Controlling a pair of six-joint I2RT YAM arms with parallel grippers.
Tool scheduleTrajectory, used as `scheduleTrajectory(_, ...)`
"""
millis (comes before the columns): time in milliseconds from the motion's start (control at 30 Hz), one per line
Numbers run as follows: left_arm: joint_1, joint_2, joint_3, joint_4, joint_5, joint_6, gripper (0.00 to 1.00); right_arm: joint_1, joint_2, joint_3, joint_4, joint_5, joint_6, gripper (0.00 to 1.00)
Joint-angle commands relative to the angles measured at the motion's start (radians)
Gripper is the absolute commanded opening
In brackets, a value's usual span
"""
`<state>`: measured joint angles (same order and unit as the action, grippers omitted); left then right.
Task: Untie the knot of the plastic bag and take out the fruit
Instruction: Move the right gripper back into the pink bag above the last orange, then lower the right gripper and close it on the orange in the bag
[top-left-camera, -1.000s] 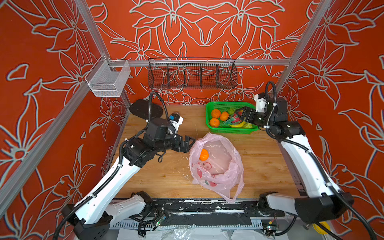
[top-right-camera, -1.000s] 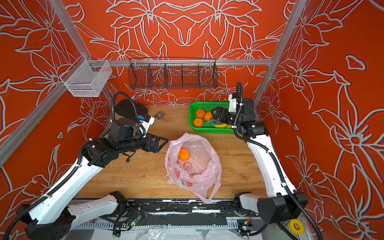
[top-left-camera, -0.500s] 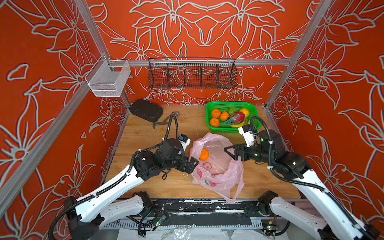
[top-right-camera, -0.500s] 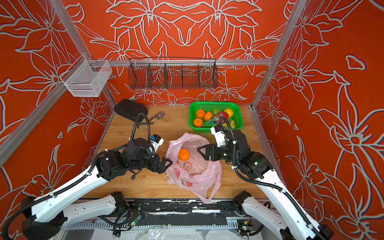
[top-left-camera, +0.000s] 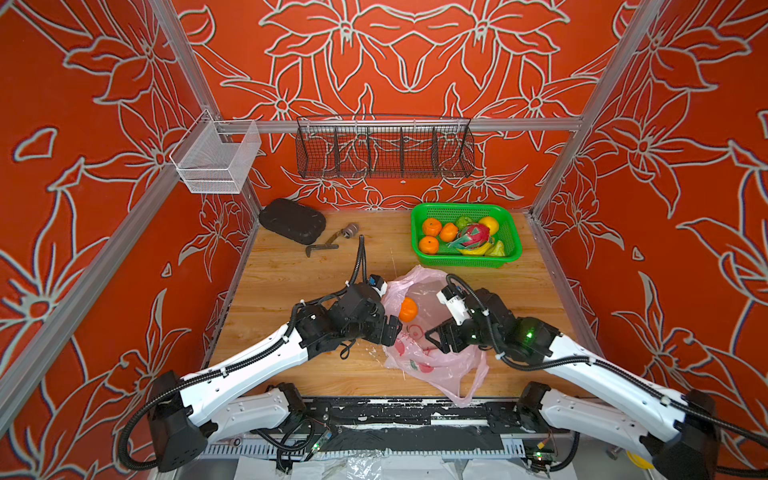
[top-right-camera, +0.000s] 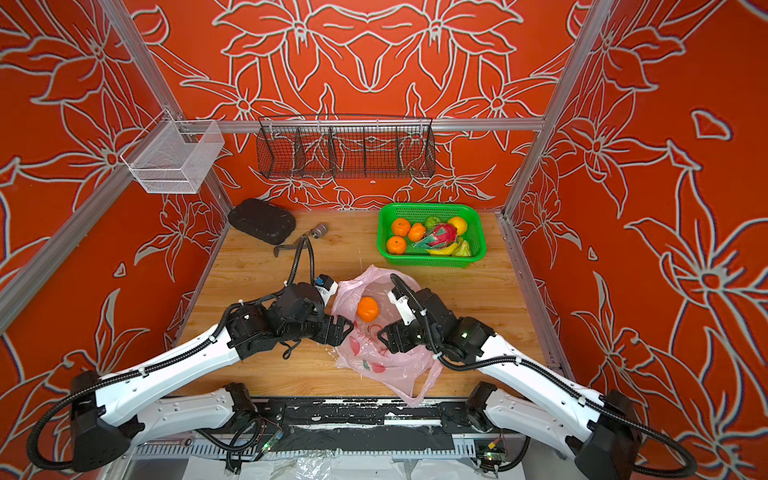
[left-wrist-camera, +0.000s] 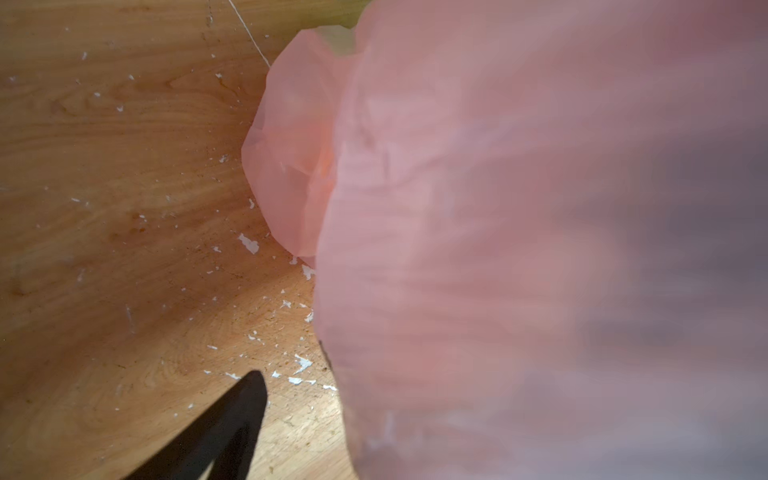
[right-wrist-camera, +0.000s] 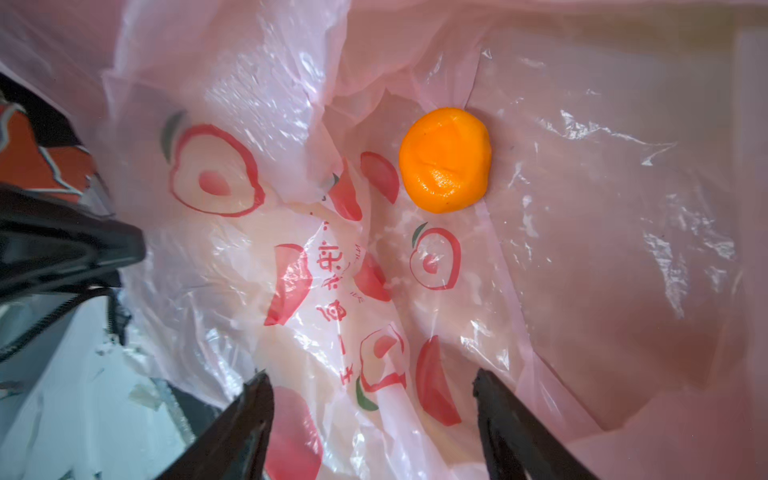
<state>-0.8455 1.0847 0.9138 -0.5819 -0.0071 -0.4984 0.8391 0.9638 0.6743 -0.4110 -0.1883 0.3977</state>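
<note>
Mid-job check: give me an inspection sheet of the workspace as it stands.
Surface: wooden table, white flecks beside the pink bag.
Job's things: pink bag lies open, no knot seen; one orange inside; green basket at back right holds other fruit.
Clutter: black pad and small metal tool at back left.
Grippers: left gripper open at the bag's left edge; right gripper open over the bag, holding nothing.
Cables: black cable loops above each wrist.
Surroundings: black wire rack and white mesh basket on the rail; orange flowered walls.
</note>
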Motion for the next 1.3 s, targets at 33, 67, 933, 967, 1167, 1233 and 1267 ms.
scheduleTrajectory(33,-0.006,0.016,-0.009,-0.012,-0.030,-0.052,0.84,0.075,0.066,-0.060,0.151,0.118,-0.078,0.76)
scheduleTrajectory(67,-0.006,0.014,-0.016,-0.013,-0.034,-0.062,0.81,0.091,0.083,-0.071,0.168,0.120,-0.091,0.75)
scheduleTrajectory(933,-0.006,0.046,-0.050,-0.122,-0.044,-0.189,0.22,0.161,-0.014,-0.228,0.447,0.356,0.045,0.97)
scheduleTrajectory(967,-0.006,0.050,-0.043,-0.127,-0.042,-0.186,0.21,0.154,0.005,-0.217,0.453,0.355,0.055,0.97)
scheduleTrajectory(1167,-0.007,0.073,0.000,-0.129,-0.049,-0.161,0.19,0.115,0.191,-0.129,0.497,0.346,0.142,0.97)
scheduleTrajectory(1233,-0.007,0.080,0.012,-0.124,-0.048,-0.154,0.19,0.109,0.267,-0.095,0.517,0.345,0.162,0.97)
scheduleTrajectory(1267,-0.008,0.082,0.018,-0.125,-0.048,-0.151,0.19,0.107,0.307,-0.079,0.530,0.356,0.177,0.97)
